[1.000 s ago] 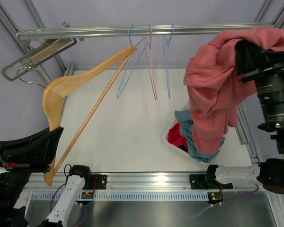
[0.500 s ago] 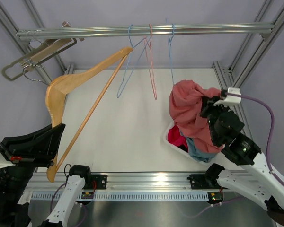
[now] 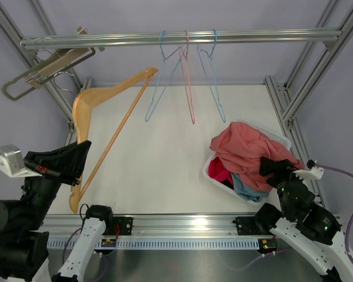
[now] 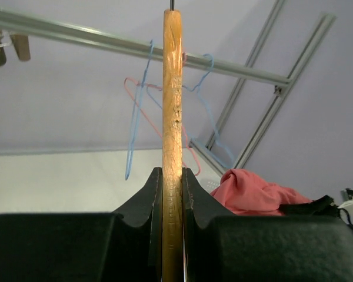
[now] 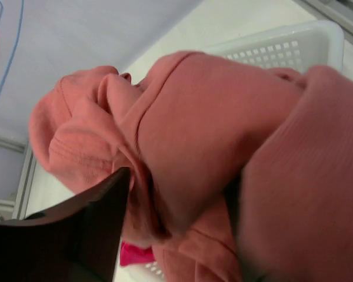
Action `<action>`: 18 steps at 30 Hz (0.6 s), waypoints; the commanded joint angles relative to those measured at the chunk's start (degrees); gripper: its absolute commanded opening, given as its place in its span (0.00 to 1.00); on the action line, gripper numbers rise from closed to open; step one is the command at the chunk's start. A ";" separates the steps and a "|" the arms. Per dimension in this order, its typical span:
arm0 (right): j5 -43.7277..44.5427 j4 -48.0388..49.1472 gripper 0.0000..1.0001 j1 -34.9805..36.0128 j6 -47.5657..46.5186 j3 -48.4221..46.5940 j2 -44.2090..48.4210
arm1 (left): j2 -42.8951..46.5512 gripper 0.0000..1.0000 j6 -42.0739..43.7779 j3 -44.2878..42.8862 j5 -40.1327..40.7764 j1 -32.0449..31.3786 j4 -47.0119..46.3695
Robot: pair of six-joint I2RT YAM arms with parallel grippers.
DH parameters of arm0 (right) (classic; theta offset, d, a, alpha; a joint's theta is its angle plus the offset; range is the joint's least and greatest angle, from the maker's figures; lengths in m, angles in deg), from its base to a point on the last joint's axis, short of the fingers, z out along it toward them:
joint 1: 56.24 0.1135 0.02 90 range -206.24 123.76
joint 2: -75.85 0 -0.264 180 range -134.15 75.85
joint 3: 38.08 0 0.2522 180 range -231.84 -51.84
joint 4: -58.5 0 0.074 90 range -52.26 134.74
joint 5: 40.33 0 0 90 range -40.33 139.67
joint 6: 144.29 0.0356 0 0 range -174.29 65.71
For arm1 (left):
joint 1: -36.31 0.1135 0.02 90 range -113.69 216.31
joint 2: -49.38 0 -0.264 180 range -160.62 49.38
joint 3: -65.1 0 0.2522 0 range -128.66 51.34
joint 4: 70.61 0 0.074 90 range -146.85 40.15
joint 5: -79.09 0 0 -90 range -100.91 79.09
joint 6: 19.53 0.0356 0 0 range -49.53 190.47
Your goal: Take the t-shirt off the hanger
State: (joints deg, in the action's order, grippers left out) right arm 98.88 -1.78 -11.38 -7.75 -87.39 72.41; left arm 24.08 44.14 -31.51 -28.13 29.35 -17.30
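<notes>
In the white basket [image 5: 282, 50], touching your right gripper [image 3: 270, 167] (grip unclear), lies the pink t-shirt [image 3: 244, 144]; your left gripper [image 4: 172, 176] clamps the bare wooden hanger [image 4: 172, 88] well apart.

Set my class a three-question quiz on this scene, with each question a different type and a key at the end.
1. Count: how many coloured wire hangers hang on the rail?
2. True or false: the shirt hangs on the wooden hanger.
3. Choose one: the left end effector grips
A. the wooden hanger
B. a blue hanger
C. nothing

Key
1. Three: two blue and one pink.
2. False. The shirt lies heaped on the basket, and the wooden hanger is bare.
3. A. The jaws are shut on the hanger's wooden frame.
</notes>
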 commanded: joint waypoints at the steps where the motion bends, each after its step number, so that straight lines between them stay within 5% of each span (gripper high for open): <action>1: -1.57 -4.62 0.78 -0.30 -1.89 -12.29 -6.38 | -0.54 0.00 0.75 2.07 3.32 0.02 -3.08; 6: -5.16 -8.76 0.77 -0.30 -11.89 -25.51 -12.64 | -0.01 0.00 1.63 2.69 4.91 0.02 -2.99; 9: -9.55 -7.44 0.48 -0.30 -17.78 -32.46 -17.55 | 0.69 0.00 2.24 3.04 5.43 0.02 -2.81; 10: -10.96 -7.18 0.23 -0.30 -19.28 -35.35 -22.35 | 0.78 0.00 2.42 3.13 5.61 0.02 -2.90; 13: -13.35 -7.70 0.00 -0.30 -23.34 -38.45 -32.98 | 1.04 0.00 2.77 3.48 6.14 0.02 -2.90; 18: -14.84 0.82 0.00 -0.91 -23.80 -30.83 -41.37 | 1.57 0.00 3.56 4.27 6.75 0.02 -2.72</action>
State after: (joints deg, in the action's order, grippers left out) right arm 88.15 -2.44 -11.51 -28.53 -122.89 35.51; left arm 24.85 46.33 -27.53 -23.03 29.35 -15.73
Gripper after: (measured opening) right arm 0.010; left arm 0.141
